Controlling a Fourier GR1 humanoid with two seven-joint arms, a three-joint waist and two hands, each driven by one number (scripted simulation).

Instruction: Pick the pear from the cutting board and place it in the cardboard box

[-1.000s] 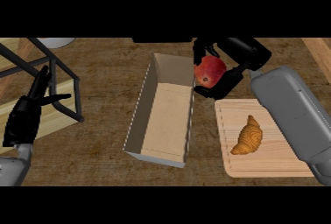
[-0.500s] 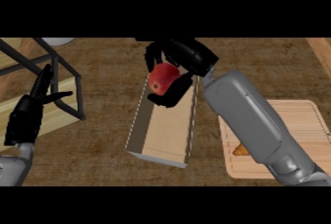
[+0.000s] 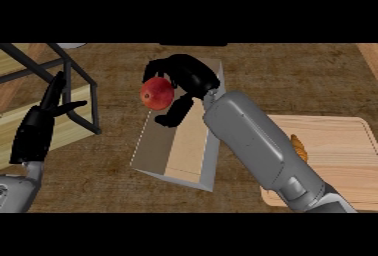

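We see right hand (image 3: 184,80) curled round pear (image 3: 156,94), red fruit held in air over left wall of cardboard box (image 3: 151,150), near box's far end. Box interior open below, long and narrow. Our right forearm crosses box's right wall and near edge of cutting board (image 3: 347,145); croissant (image 3: 299,148) peeks out beside arm. Left hand (image 3: 40,125) at left edge, fingers straight, upright, beside dark metal frame (image 3: 77,95). Bare table (image 3: 111,192) between box and left hand.

No legible text, labels, brands, numbers or signs are showing anywhere: cardboard box (image 3: 177,150) and cutting board (image 3: 339,150) surfaces are appearing unmarked.
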